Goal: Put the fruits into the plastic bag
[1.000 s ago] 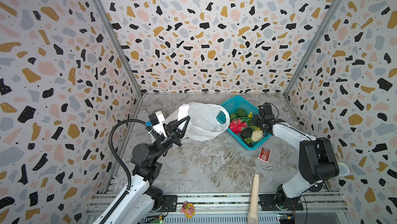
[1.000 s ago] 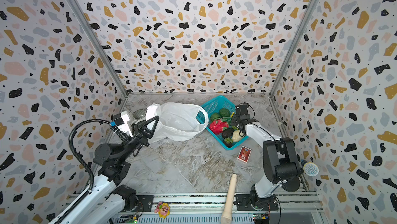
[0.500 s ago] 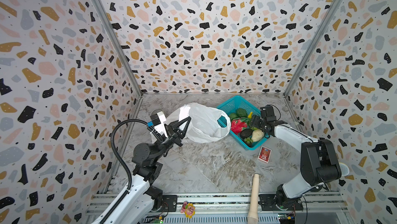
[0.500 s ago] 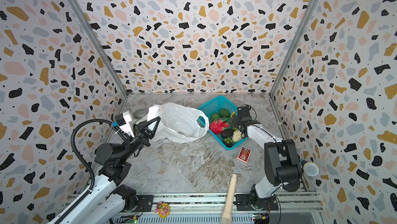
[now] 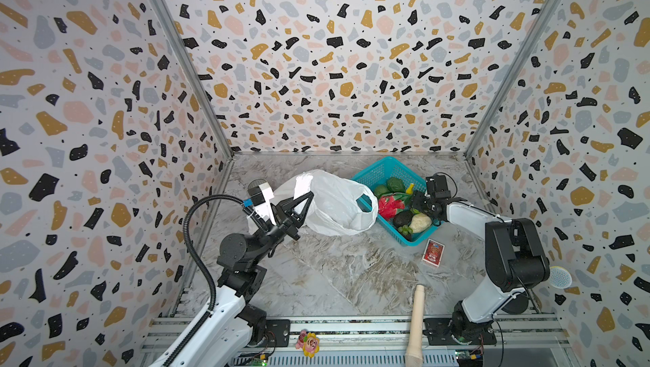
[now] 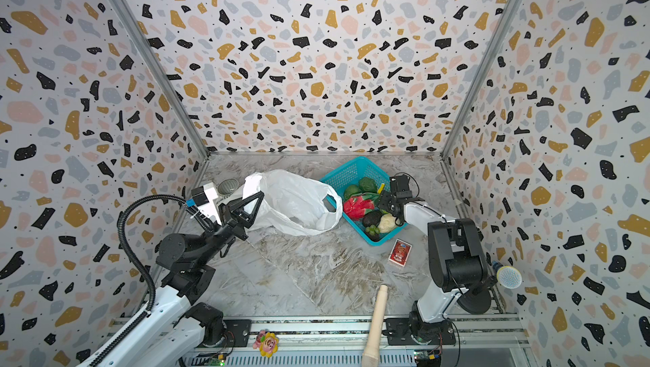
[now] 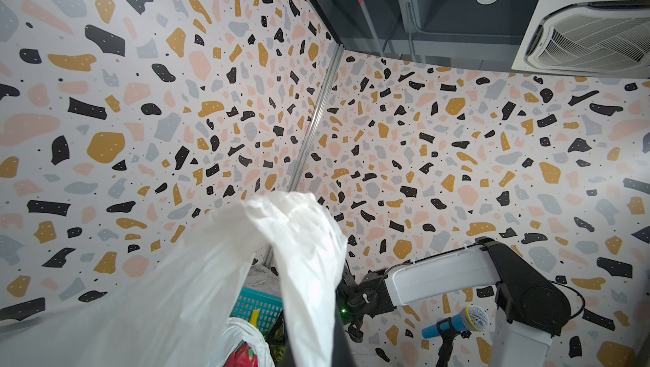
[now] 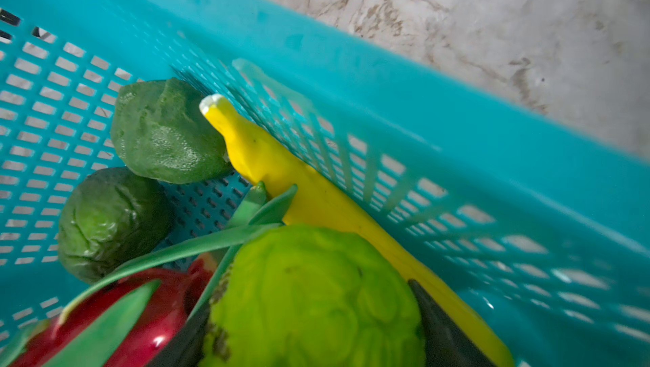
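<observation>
The white plastic bag (image 5: 334, 203) lies on its side at the left of the teal basket (image 5: 378, 171). My left gripper (image 5: 297, 203) is shut on one loop handle (image 7: 309, 259) and holds it up. The fruits lie in the basket: red dragon fruit (image 5: 388, 205), dark avocado (image 5: 402, 218), cream lumpy piece (image 5: 420, 222), grapes (image 5: 405, 230) and two dark green round ones (image 8: 165, 133). My right gripper (image 5: 420, 205) is down in the basket. In the right wrist view its fingers (image 8: 439, 323) press both sides of the lime-green bumpy ball (image 8: 313, 298), next to a yellow banana (image 8: 281, 171).
A red card packet (image 5: 432, 252) lies in front of the basket. A wooden stick (image 5: 416, 323) and a flower toy (image 5: 308, 342) rest at the front rail. A microphone (image 5: 559, 277) stands by the right arm's base. A round metal strainer (image 6: 228, 186) sits behind the left gripper.
My right gripper's jaws opened wide over the basket and have come in on the lime-green ball. The left gripper keeps its hold on the bag handle, nearly unmoved.
</observation>
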Robot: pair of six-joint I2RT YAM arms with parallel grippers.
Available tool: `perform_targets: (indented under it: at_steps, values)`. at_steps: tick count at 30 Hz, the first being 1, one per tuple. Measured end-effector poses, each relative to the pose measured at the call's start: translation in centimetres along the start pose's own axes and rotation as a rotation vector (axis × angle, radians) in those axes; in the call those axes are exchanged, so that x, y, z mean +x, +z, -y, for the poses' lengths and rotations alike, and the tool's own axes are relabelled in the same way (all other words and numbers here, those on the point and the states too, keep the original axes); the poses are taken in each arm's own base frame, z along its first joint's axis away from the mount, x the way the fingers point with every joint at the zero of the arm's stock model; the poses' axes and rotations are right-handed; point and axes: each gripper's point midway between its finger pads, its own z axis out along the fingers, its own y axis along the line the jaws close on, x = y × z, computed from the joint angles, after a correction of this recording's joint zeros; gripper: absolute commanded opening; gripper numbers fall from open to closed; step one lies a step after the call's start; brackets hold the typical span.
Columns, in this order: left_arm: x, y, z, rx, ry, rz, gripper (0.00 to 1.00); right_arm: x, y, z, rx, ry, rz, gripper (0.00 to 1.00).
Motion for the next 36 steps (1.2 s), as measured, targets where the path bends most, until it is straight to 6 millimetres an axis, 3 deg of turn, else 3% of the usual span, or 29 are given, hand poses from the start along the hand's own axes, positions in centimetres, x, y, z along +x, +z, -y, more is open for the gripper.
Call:
perform_targets:
  at_steps: [4,8,11,15,21,24,26,29,33,36]
  values:
    - [0.1,0.0,-0.1,-0.003,0.003,-0.002,0.00,-0.3,-1.9,-0.3,-0.030,0.000,0.027,0.30]
    - [0.2,0.0,-0.3,-0.013,0.001,-0.006,0.00,-1.5,-5.2,-1.7,-0.091,-0.013,0.085,0.29]
    - [0.2,0.0,-0.6,-0.025,-0.001,-0.005,0.00,-2.5,-8.4,-4.2,-0.176,-0.052,0.149,0.30]
    - [0.3,0.1,-0.8,-0.033,-0.005,-0.006,0.00,-1.4,-13.4,-11.2,-0.392,-0.199,0.206,0.32]
    - [0.4,0.2,-0.7,-0.030,-0.010,-0.008,0.00,3.3,-21.7,-23.0,-0.806,-0.435,0.223,0.33]
    - [0.5,0.2,-0.6,-0.027,-0.014,-0.009,0.00,5.8,-23.9,-27.3,-0.952,-0.520,0.193,0.34]
    - [0.5,0.2,-0.5,-0.024,-0.021,-0.010,0.00,7.4,-23.9,-29.8,-1.005,-0.567,0.157,0.35]
    - [0.5,0.2,-0.3,-0.016,-0.029,-0.011,0.00,10.2,-21.7,-32.9,-1.030,-0.618,0.076,0.36]
    - [0.1,0.0,0.1,0.000,-0.043,0.004,0.00,14.1,-16.4,-35.6,-0.982,-0.656,-0.061,0.38]
    - [-0.4,-0.4,0.6,0.012,-0.053,0.027,0.00,16.7,-11.8,-35.2,-0.883,-0.658,-0.163,0.40]
